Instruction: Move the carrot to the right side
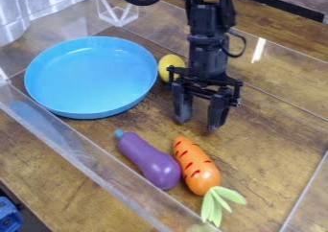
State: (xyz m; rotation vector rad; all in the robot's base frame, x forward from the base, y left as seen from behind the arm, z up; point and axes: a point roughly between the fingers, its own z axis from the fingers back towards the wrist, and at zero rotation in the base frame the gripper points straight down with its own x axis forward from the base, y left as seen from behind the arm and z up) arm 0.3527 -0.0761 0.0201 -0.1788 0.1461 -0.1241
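The orange toy carrot with dark stripes lies on the wooden table near the front, its light green leafy top pointing toward the front edge. It rests right beside a purple eggplant, on that toy's right. My gripper hangs above the table behind the carrot, pointing down, open with nothing between its black fingers. A clear gap separates the fingertips from the carrot.
A large blue plate sits at the left. A yellow lemon lies between the plate and the arm. Clear plastic walls run along the front and left, and along the right edge.
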